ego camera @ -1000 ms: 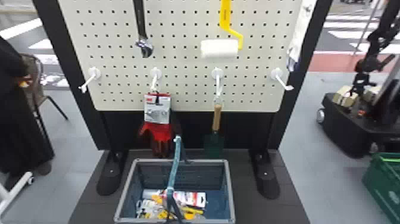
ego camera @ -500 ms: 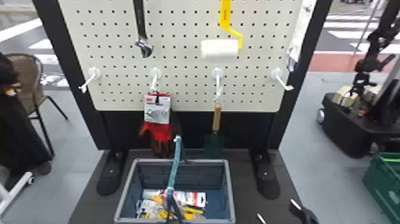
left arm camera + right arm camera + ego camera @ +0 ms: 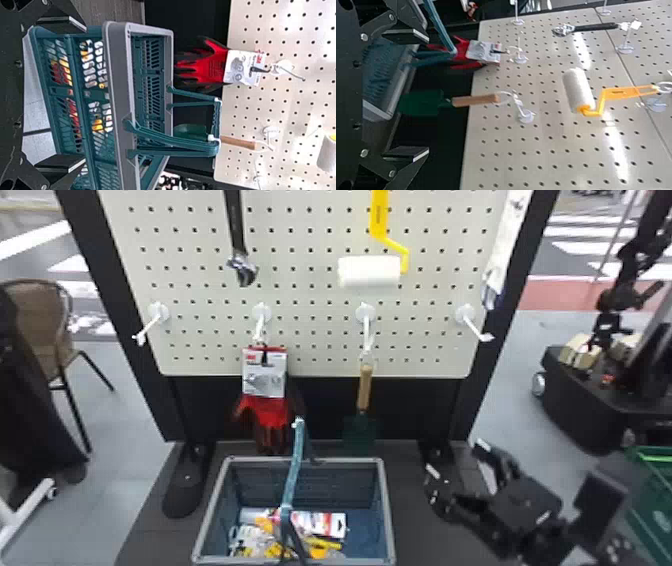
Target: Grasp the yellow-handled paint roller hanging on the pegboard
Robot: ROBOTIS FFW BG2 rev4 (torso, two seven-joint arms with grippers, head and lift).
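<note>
We judge this the approach step: our right tool (image 3: 460,477), jaws wide and empty, sits low beside the basket (image 3: 383,500), well below the yellow-handled paint roller (image 3: 370,270) hanging high on the pegboard (image 3: 310,235), so next we must raise it and straddle the handle

**Surrounding Items**

A black wrench (image 3: 236,230) hangs upright at the upper left. Below it, a carded pair of red gloves (image 3: 265,417) hangs on a white hook; just beside it, a wooden-handled green trowel (image 3: 365,390) hangs on the next hook. A grey-rimmed basket (image 3: 345,461) stands beneath them, teal handle (image 3: 292,470) raised, with packaged goods (image 3: 315,524) inside. A chair (image 3: 37,307) stands at far left, a green crate (image 3: 650,490) at far right.
</note>
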